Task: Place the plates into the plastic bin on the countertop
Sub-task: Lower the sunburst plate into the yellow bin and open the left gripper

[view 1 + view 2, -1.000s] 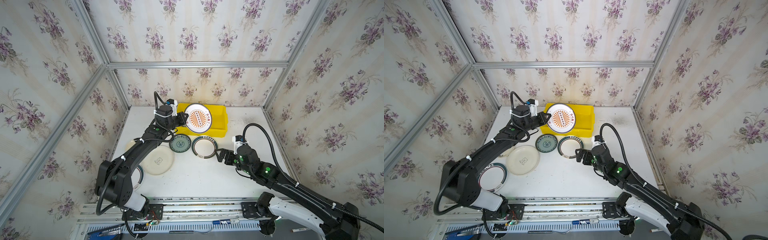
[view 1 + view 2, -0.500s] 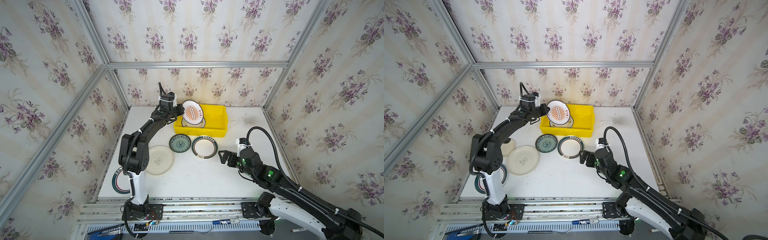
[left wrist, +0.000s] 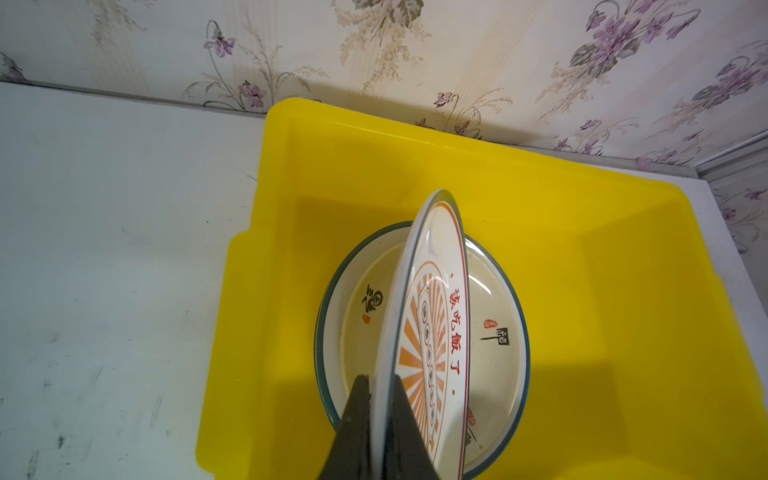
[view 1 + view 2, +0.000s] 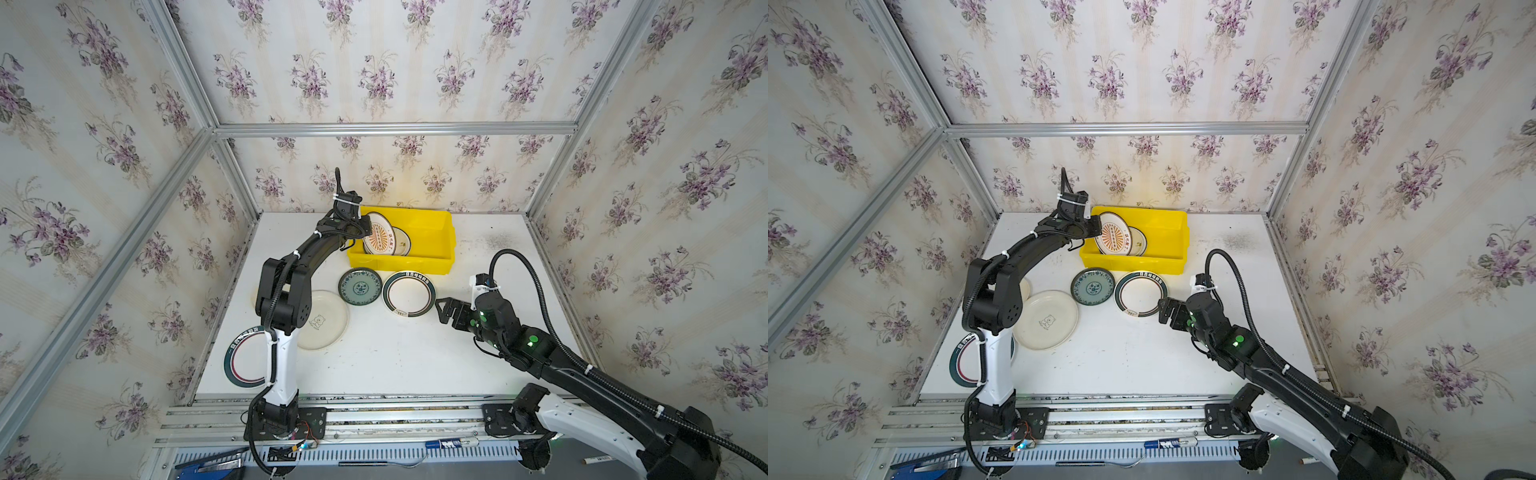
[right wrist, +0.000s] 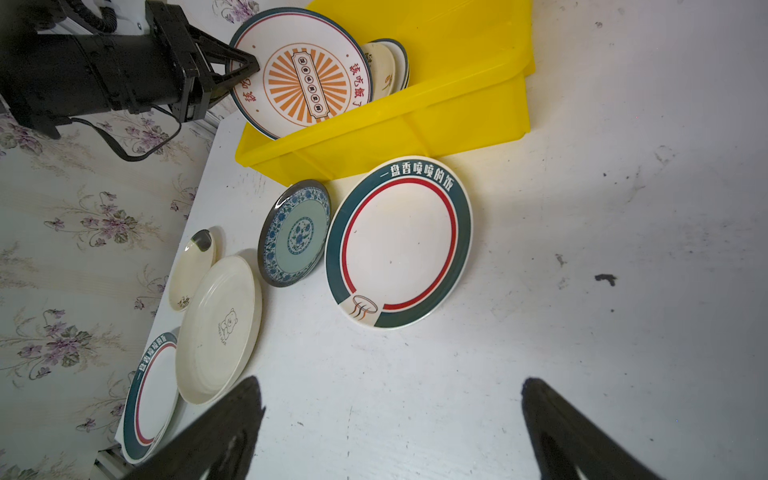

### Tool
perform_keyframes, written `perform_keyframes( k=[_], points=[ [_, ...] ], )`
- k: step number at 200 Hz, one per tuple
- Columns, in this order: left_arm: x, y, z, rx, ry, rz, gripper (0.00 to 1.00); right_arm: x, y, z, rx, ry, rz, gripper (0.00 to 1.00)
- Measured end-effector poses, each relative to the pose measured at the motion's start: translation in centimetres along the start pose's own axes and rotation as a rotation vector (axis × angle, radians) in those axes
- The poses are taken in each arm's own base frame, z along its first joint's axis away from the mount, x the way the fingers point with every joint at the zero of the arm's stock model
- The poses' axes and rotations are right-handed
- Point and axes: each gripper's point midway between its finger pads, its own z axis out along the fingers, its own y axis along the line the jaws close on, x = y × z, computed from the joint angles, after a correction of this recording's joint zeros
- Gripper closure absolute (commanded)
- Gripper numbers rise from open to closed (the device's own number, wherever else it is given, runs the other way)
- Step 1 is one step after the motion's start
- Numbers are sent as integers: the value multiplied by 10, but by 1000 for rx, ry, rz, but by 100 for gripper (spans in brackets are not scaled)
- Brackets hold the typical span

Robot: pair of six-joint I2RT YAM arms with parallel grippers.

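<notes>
A white bench (image 4: 415, 365) inside a booth with flowered wallpaper carries a yellow plastic bin (image 4: 432, 232) at the back and plates spread out in front of it. The left pincer (image 3: 378, 386) is clamped tight on the rim of a white plate with an orange sunburst (image 3: 432, 328), holding it on edge and tilted, its lower part dipped inside the bin. It hangs over a cream plate with a dark green rim (image 3: 494, 332) that lies flat on the bin floor; whether the two touch cannot be told. The right pincer (image 4: 444, 311) gapes wide and empty, well above the bench just beside a white plate with a green band and red ring (image 4: 409, 293). A teal floral plate (image 4: 360, 286), a cream plate with a bear (image 4: 326, 320), a small cream plate (image 5: 191, 270) and a second green-banded plate (image 4: 243, 359) also sit on the bench. So, by my count, one plate is stowed, one is about to be released, and five are left.
</notes>
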Motion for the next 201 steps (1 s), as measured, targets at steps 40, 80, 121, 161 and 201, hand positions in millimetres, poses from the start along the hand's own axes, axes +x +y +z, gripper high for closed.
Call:
perform_keyframes(
  k=[40,80,121,161,201],
  points=[
    [-5,-9,13,7,-9,21,93,1,0,5,0,20,9,1],
    [-7,-4,24,-8,-7,21,78,2,-1,10,4,34,22,1],
    [8,10,34,-40,53,14,70,4,-3,14,14,49,23,1],
    [4,12,32,-41,49,26,57,4,-1,18,5,57,28,1],
    [-3,6,24,-21,35,40,35,4,0,20,-1,62,31,1]
  ],
)
